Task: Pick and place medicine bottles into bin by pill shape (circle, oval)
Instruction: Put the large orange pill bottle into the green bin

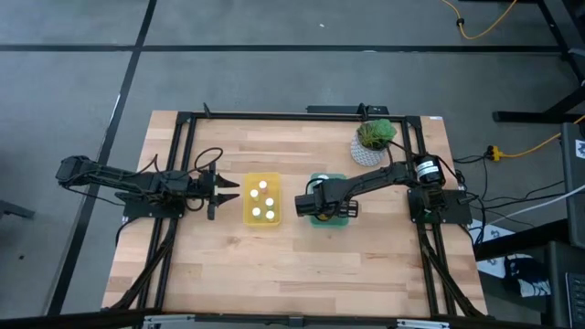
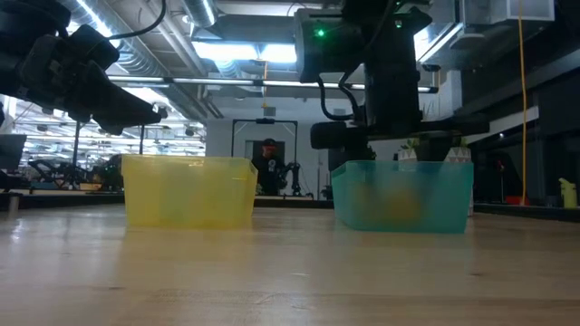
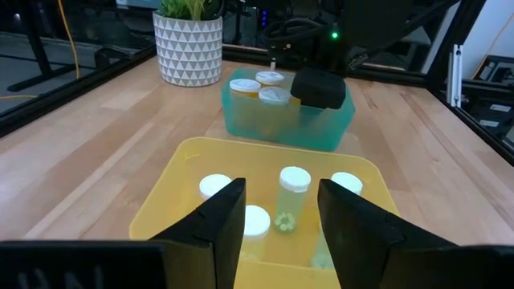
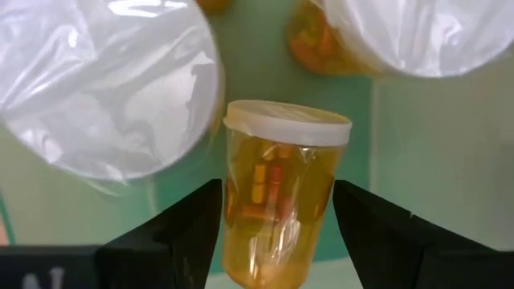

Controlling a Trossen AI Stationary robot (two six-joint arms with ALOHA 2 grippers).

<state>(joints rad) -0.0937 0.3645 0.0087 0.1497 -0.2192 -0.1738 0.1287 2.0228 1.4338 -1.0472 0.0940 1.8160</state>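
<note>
Nearest to the low camera, the bare wooden table is seen, and on it two shallow bins stand side by side but apart: the yellow bin and the green bin. From above, the yellow bin is found near the middle of the table, and five white-capped medicine bottles can be counted in it; the left wrist view shows four of them (one upright clear bottle with small round pills at its bottom, and three more white caps around it). The left gripper is held just beside this bin, on its left side, with its fingers apart and nothing between them. The right gripper is lowered over the green bin and hides most of it from above. Between its fingers an orange bottle with a white cap is seen, with oblong orange pills inside; whether the fingers press on it or only stand beside it cannot be told. Two bigger white caps lie behind this bottle, and in the left wrist view three caps are visible in the green bin. Farther off, a white patterned pot with a green plant stands at the far right corner of the table. No label or writing can be read on any bottle. Beyond the table, a person is seen far back in the room.
</note>
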